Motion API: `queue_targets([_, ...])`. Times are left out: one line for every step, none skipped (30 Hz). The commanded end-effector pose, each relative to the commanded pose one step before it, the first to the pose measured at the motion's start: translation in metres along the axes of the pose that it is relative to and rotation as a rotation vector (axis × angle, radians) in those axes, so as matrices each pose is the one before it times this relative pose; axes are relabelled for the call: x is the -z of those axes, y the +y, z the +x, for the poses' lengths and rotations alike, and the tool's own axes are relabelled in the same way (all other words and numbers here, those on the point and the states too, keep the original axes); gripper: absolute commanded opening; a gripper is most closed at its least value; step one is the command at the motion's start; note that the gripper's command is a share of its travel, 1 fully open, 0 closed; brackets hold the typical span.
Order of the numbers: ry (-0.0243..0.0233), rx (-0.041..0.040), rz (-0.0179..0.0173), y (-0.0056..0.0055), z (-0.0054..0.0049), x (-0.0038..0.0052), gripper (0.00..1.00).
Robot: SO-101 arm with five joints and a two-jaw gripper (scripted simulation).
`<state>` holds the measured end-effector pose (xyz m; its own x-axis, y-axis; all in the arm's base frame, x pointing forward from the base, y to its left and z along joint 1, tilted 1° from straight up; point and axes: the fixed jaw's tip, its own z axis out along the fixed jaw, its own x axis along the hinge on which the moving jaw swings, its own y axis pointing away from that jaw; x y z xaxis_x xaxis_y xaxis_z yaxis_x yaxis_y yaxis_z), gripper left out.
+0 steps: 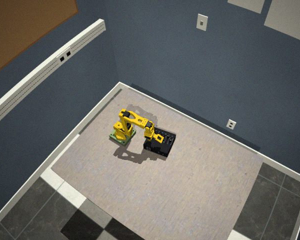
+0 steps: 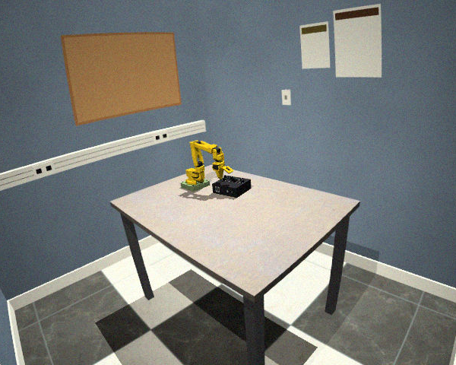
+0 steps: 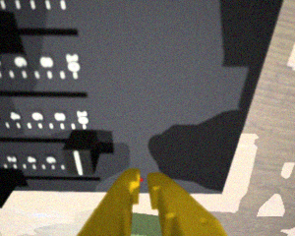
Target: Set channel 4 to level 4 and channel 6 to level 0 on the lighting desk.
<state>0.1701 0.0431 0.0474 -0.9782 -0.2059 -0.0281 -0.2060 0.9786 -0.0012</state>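
Note:
The black lighting desk (image 1: 163,147) (image 2: 235,185) (image 3: 177,79) lies on the table beside the yellow arm's green base. In the wrist view its fader slots run across the left part, with rows of white level marks between them. One black fader cap (image 3: 88,144) with a white line sits just left of and ahead of my fingertips; two more caps show at the left edge, one at the top (image 3: 5,31) and one at the bottom (image 3: 4,179). My gripper (image 3: 144,179) (image 1: 155,138) (image 2: 223,169) is shut and empty, low over the desk's near edge.
The arm's green base plate (image 1: 122,135) (image 2: 194,184) stands next to the desk. The wooden table top (image 1: 155,180) (image 2: 235,227) stretches wide in front. Blue walls stand behind the table.

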Motion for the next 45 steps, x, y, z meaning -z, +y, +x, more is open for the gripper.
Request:
queue_targets([0.02175, -0.00121, -0.00124, 0.00163, 0.00326, -0.005805, 0.00])
queue_targets([0.00000, 0.00000, 0.00000, 0.00001, -0.00002, -0.000833, 0.00])
queue_targets([-0.00001, 0.00000, 0.00000, 0.00001, -0.00002, -0.000897, 0.00])
queue_targets([0.00000, 0.00000, 0.00000, 0.00001, -0.00002, -0.000949, 0.00])
queue_targets([-0.00001, 0.00000, 0.00000, 0.00001, -0.00001, -0.000981, 0.00])
queue_targets([0.00000, 0.00000, 0.00000, 0.00001, 0.00000, -0.000999, 0.00])
queue_targets([0.00000, 0.00000, 0.00000, 0.00000, 0.00000, 0.000000, 0.00])
queue_targets([0.00000, 0.00000, 0.00000, 0.00000, 0.00000, 0.000000, 0.00])
queue_targets([-0.00001, 0.00000, 0.00000, 0.00001, 0.00000, -0.000996, 0.00])
queue_targets([0.00000, 0.00000, 0.00000, 0.00001, 0.00001, -0.000978, 0.00])
queue_targets([-0.00001, 0.00000, 0.00000, 0.00001, 0.00002, -0.000941, 0.00])
queue_targets([0.00000, 0.00000, 0.00000, 0.00001, 0.00002, -0.000890, 0.00])
queue_targets([-0.00001, 0.00000, 0.00000, 0.00001, 0.00002, -0.000822, 0.00])
queue_targets([0.00001, 0.00000, 0.00000, 0.00001, 0.00003, -0.000744, 0.00])
queue_targets([-0.00001, 0.00000, 0.00000, 0.00001, 0.00003, -0.000653, 0.00])
queue_targets([0.00001, 0.00000, 0.00000, 0.00001, 0.00003, -0.000557, 0.00])
queue_targets([-0.00001, 0.00000, 0.00000, 0.00000, 0.00002, -0.000455, 0.00])
queue_targets([0.00001, 0.00000, 0.00000, 0.00000, 0.00002, -0.000355, 0.00])
queue_targets([-0.00001, 0.00000, 0.00000, 0.00000, 0.00001, -0.000257, 0.00])
queue_targets([0.00001, 0.00000, 0.00000, 0.00000, 0.00001, -0.000169, 0.00])
queue_targets([-0.00001, 0.00000, 0.00000, 0.00000, 0.00000, -0.000092, 0.00])
queue_targets([0.00001, 0.00000, 0.00000, 0.00000, 0.00000, -0.000037, 0.00])
queue_targets([-0.00001, 0.00000, 0.00000, 0.00000, 0.00000, -0.000005, 0.00])
queue_targets([0.00000, 0.00000, 0.00000, 0.00000, 0.00000, 0.000000, 0.00])
queue_targets([0.00000, 0.00000, 0.00000, 0.00000, 0.00000, 0.000000, 0.00])
queue_targets([0.00001, 0.00000, 0.00000, 0.00000, 0.00000, -0.000005, 0.00])
queue_targets([-0.00001, 0.00000, 0.00000, 0.00002, 0.00002, -0.000025, 0.00])
queue_targets([0.00000, 0.00000, 0.00000, 0.00004, 0.00005, -0.000061, 0.00])
queue_targets([-0.00001, 0.00000, 0.00000, 0.00006, 0.00008, -0.000099, 0.00])
queue_targets([0.00000, 0.00000, 0.00000, 0.00009, 0.00011, -0.000138, 0.00])
queue_targets([-0.00002, 0.00000, 0.00000, 0.00011, 0.00014, -0.000167, 0.00])
queue_targets([-0.00001, 0.00000, 0.00000, 0.00012, 0.00015, -0.000188, 0.00])
queue_targets([-0.00002, 0.00000, 0.00000, 0.00012, 0.00016, -0.000193, 0.00])
queue_targets([-0.00001, 0.00000, 0.00000, 0.00012, 0.00016, -0.000188, 0.00])
queue_targets([-0.00002, 0.00000, 0.00000, 0.00010, 0.00014, -0.000167, 0.00])
queue_targets([0.00000, 0.00000, 0.00000, 0.00008, 0.00011, -0.000137, 0.00])
queue_targets([-0.00001, 0.00000, 0.00000, 0.00006, 0.00008, -0.000099, 0.00])
queue_targets([0.00000, 0.00000, 0.00000, 0.00004, 0.00005, -0.000061, 0.00])
queue_targets([-0.00001, 0.00000, 0.00000, 0.00002, 0.00002, -0.000025, 0.00])
queue_targets([0.00001, 0.00000, 0.00000, 0.00000, 0.00000, -0.000005, 0.00])
queue_targets([0.00000, 0.00000, 0.00000, 0.00000, 0.00000, 0.000000, 0.00])
queue_targets([0.00000, 0.00000, 0.00000, 0.00000, 0.00000, 0.000000, 0.00])
queue_targets([-0.00001, 0.00000, 0.00000, 0.00001, 0.00000, 0.000001, 0.00])
queue_targets([0.00000, 0.00000, 0.00000, 0.00005, 0.00000, 0.000000, 0.00])
queue_targets([-0.00002, 0.00000, 0.00000, 0.00012, 0.00000, 0.000002, 0.00])
